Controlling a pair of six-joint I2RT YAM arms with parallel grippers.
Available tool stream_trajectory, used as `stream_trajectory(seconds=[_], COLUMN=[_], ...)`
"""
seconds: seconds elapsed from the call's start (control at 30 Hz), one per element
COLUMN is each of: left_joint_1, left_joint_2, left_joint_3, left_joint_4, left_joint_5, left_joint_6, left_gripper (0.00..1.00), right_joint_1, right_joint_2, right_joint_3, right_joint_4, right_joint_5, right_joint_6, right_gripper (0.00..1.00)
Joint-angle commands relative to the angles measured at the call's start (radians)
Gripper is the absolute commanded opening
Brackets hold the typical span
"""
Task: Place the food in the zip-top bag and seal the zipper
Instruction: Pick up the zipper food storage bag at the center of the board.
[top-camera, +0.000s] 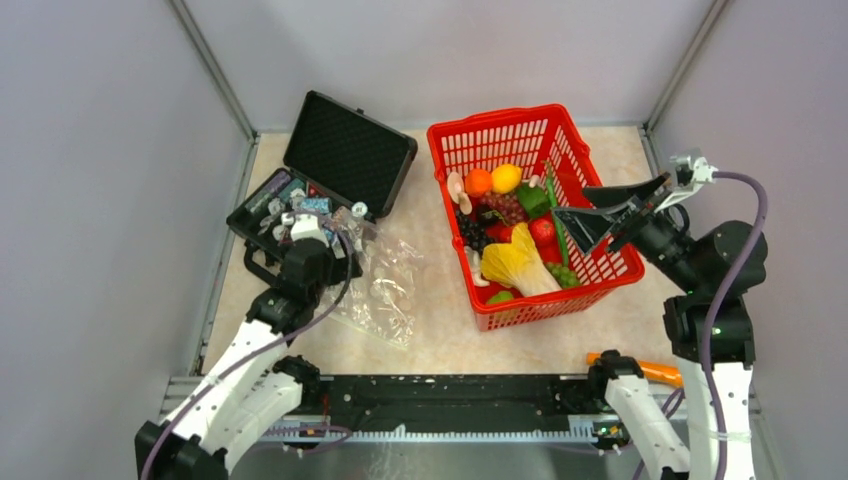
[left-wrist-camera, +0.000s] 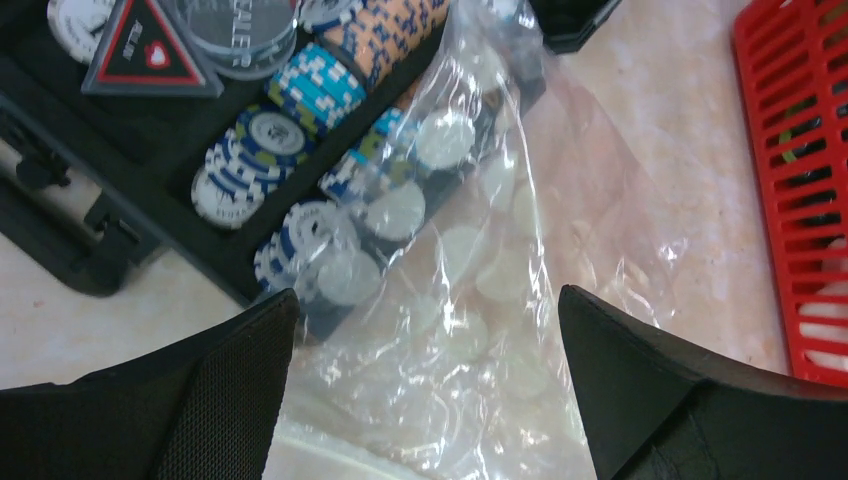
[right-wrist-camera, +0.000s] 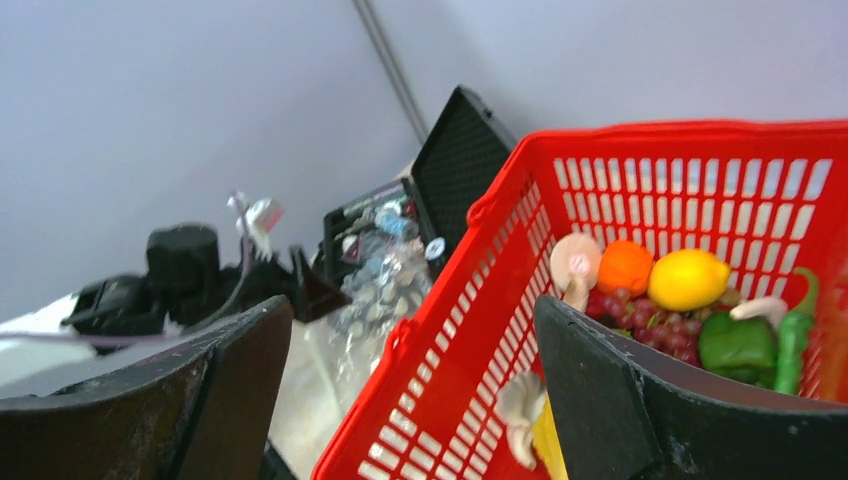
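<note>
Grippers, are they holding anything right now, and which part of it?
Nothing is held. The left gripper hangs open over the zip-top bag, and the right gripper hangs open over the red basket.
</note>
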Motion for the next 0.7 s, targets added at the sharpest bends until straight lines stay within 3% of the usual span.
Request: stream_trajectory(seconds=[0.0,0.2,0.5,0.67], left_joint_1=[0.084,0.206,0.251,0.258], left_joint_2=[0.13,0.417,0.609,0.642], left_joint_3=[0.108,0.364,0.465,0.483], left_joint_4=[0.21,0.07,0.023,-0.014], left_joint_5=[0.146,0.427,0.505,0.597], left_joint_6=[0.135,0.276,0.38,0.411], left_gripper=[0.99,0.99,0.98,0.92], right_joint_1=[0.007,0.008,0.007,0.007], right_joint_2=[-0.014,0.018,0.014,0.016], right_joint_3=[-0.054,-0.052,-0.054,-0.065], right_joint_4=[-0.015,-0.087,-0.108,-0.106], right_joint_5=[-0.105,-0.12,-0.125,-0.122], right_joint_6=[0.018,-0.023,-0.042,-0.04], right_gripper=[0.89,0.83,0.83,0.83])
